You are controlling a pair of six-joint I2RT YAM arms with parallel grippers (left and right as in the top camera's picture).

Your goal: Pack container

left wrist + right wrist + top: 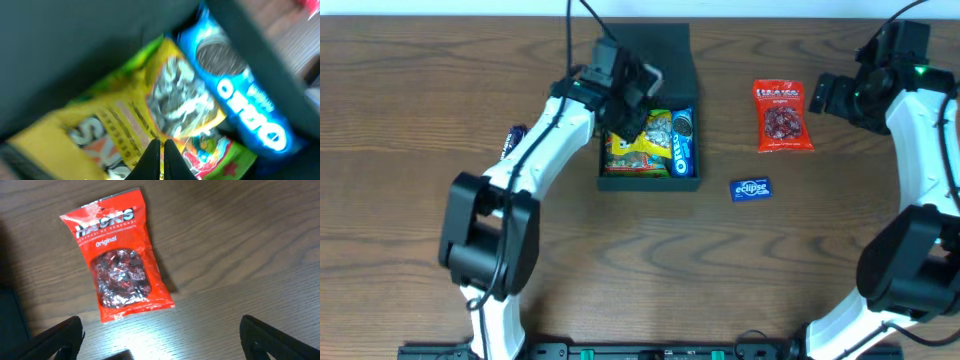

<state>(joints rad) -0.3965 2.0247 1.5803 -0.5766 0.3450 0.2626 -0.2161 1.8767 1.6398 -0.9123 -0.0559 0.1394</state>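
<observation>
The dark teal container [660, 48] stands at the table's top centre with its flap lid open at the back. Inside lie a yellow sunflower-seed packet [640, 145] and a blue Oreo packet [682, 150]. My left gripper [628, 112] is inside the container, over the yellow packet. In the left wrist view its fingers [161, 146] are shut and empty, just above the yellow packet [150, 110], with the Oreo packet [240, 100] on the right and the container wall [75, 45] behind. My right gripper [160, 335] is wide open above the table beside a red Hacks candy bag [117, 260].
The red Hacks bag [783, 115] lies right of the container. A small blue Eclipse packet [751, 188] lies in front of it. A dark purple packet [515, 135] shows partly beside the left arm. The right gripper [825, 95] hovers at the bag's right.
</observation>
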